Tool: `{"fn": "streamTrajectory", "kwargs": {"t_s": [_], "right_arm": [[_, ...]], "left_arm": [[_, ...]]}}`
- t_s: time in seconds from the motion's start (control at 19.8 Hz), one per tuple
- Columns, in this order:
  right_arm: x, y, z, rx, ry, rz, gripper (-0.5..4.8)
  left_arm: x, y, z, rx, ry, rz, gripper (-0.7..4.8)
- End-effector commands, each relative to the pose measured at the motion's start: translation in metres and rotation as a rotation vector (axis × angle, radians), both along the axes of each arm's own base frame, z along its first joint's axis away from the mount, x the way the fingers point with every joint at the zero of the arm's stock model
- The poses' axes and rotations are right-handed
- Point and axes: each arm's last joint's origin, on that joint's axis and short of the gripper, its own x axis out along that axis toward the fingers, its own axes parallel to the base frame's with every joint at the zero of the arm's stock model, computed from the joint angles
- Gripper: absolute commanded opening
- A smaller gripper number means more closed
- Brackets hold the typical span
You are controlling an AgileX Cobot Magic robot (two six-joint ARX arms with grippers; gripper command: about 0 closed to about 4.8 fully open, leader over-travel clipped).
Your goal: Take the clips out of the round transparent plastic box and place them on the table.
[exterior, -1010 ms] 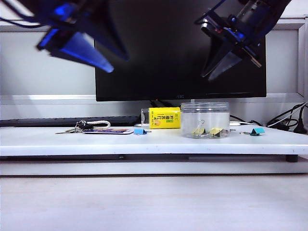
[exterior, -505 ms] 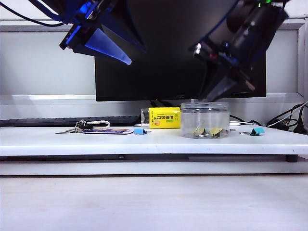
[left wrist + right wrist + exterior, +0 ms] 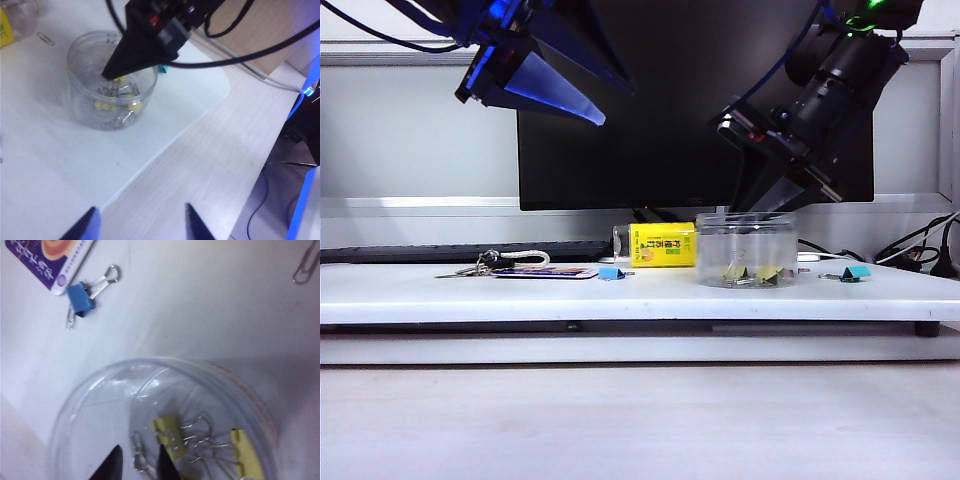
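Clips (image 3: pixel 170 436) in box (image 3: pixel 746 250); right fingers (image 3: pixel 137 462) part-open over it, empty; left fingers (image 3: pixel 142 222) wide, empty.

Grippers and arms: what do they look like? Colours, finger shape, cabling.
Both arms are black, with black cables trailing off them. The left gripper has long tapered wedge fingers that glow blue in the exterior view; its fingertips are dark points. The right gripper is black too, with a cylindrical wrist body, narrow pointed fingertips, a red marking on its housing and a green light above.
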Motion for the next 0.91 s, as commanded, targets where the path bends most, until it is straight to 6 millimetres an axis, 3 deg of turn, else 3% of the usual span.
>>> {"fn": "streamTrajectory", "kwargs": {"t_s": [0.05,0.51,0.91], "right_arm": [[0.002,0.001,0.001,-0.033,-0.036,0.007,0.95],[-0.001,0.0,0.001,-0.139,-0.038,0.018,0.95],[-0.007,0.009,0.042,-0.323,-0.096,0.172,0.95]], "left_arm": [[0.0,-0.001,0.003,-0.016,-0.012,-0.011,2.29],[0.0,-0.001,0.003,-0.018,-0.01,-0.015,2.29],[-0.002,-0.002,0.005,-0.066,0.012,-0.1,2.29]]}}
